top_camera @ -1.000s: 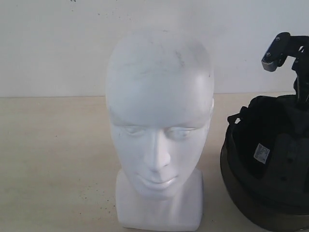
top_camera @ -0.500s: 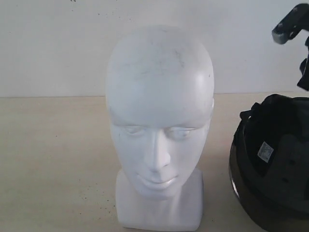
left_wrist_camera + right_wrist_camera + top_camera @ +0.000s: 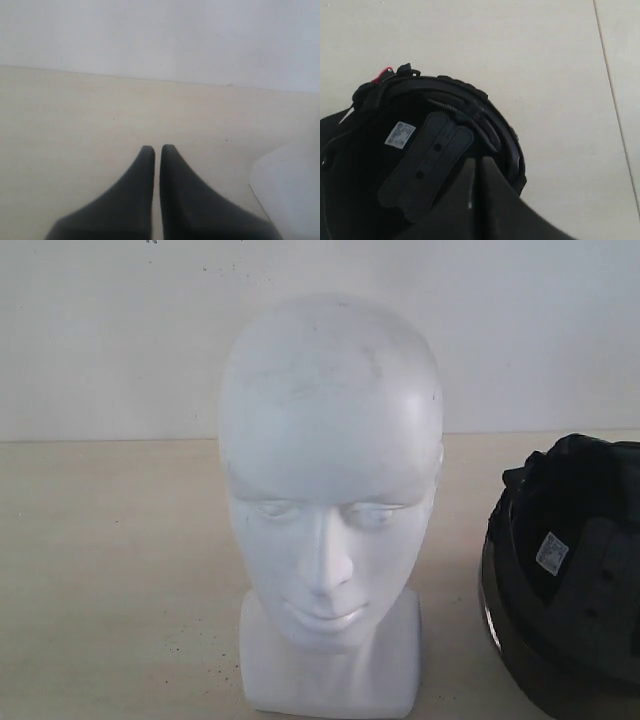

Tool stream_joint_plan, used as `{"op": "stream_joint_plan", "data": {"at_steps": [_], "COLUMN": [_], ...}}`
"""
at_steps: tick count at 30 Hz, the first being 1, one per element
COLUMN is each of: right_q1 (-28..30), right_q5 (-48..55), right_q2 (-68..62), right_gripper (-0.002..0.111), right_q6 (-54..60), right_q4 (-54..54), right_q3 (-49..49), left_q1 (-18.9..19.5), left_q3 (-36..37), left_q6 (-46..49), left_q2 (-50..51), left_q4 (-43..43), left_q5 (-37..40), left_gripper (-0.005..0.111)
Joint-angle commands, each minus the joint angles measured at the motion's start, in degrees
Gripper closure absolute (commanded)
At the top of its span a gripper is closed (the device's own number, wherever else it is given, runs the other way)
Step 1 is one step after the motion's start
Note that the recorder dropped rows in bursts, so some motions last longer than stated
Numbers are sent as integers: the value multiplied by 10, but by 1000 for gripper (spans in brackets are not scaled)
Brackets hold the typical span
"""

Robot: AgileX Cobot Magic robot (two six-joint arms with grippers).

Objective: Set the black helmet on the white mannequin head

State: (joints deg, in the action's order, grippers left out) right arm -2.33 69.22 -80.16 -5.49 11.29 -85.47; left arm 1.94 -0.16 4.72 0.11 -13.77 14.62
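Note:
The white mannequin head (image 3: 330, 490) stands upright on its blocky neck base in the middle of the table, facing the exterior camera. The black helmet (image 3: 575, 580) lies to its right with its padded inside and a white label (image 3: 551, 552) showing; it is cut off by the picture's edge. In the right wrist view my right gripper (image 3: 477, 161) is shut with nothing between its fingers, hovering over the helmet's inner padding (image 3: 420, 160). My left gripper (image 3: 156, 148) is shut and empty above bare table, beside the mannequin's base (image 3: 295, 195). Neither gripper shows in the exterior view.
A plain white wall (image 3: 100, 330) runs behind the beige table (image 3: 110, 570). A thin seam (image 3: 615, 110) crosses the tabletop past the helmet. A small red tab (image 3: 383, 74) sticks out at the helmet's rim.
My right gripper rose from just above the helmet and left the exterior view at the top right. The helmet shifted slightly right and settled. The mannequin head stayed put.

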Motion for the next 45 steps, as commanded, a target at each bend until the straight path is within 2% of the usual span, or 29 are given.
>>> {"op": "stream_joint_plan", "data": {"at_steps": [1, 5, 6, 10, 14, 18, 21, 27, 40, 45], "right_q1": [0, 0, 0, 0, 0, 1, 1, 1, 2, 42], "right_q5": [7, 7, 7, -84, -186, -236, -270, -247, -258, -271], "right_q2": [60, 128, 158, 189, 169, 110, 74, 46, -22, -23], "right_gripper": [108, 108, 108, 108, 108, 108, 108, 108, 108, 108], "right_q6": [-37, -68, -92, -147, -204, -260, -261, -259, -259, -254], "right_q4": [-31, -31, -30, -18, 66, 175, 177, 190, 203, 205], "right_q3": [72, 176, 232, 346, 420, 419, 403, 333, 334, 334], "left_q1": [2, 2, 2, 2, 2, 2, 2, 2, 2, 2], "left_q3": [2, 2, 2, 2, 2, 2, 2, 2, 2, 2], "left_q6": [3, 3, 3, 3, 3, 3, 3, 3, 3, 3], "left_q2": [-1, -1, -1, -1, -1, -1, -1, -1, -1, -1], "left_q4": [1, 1, 1, 1, 1, 1, 1, 1, 1, 1], "left_q5": [0, 0, 0, 0, 0, 0, 0, 0, 0, 0], "left_gripper": [102, 102, 102, 102, 102, 102, 102, 102, 102, 102]}}
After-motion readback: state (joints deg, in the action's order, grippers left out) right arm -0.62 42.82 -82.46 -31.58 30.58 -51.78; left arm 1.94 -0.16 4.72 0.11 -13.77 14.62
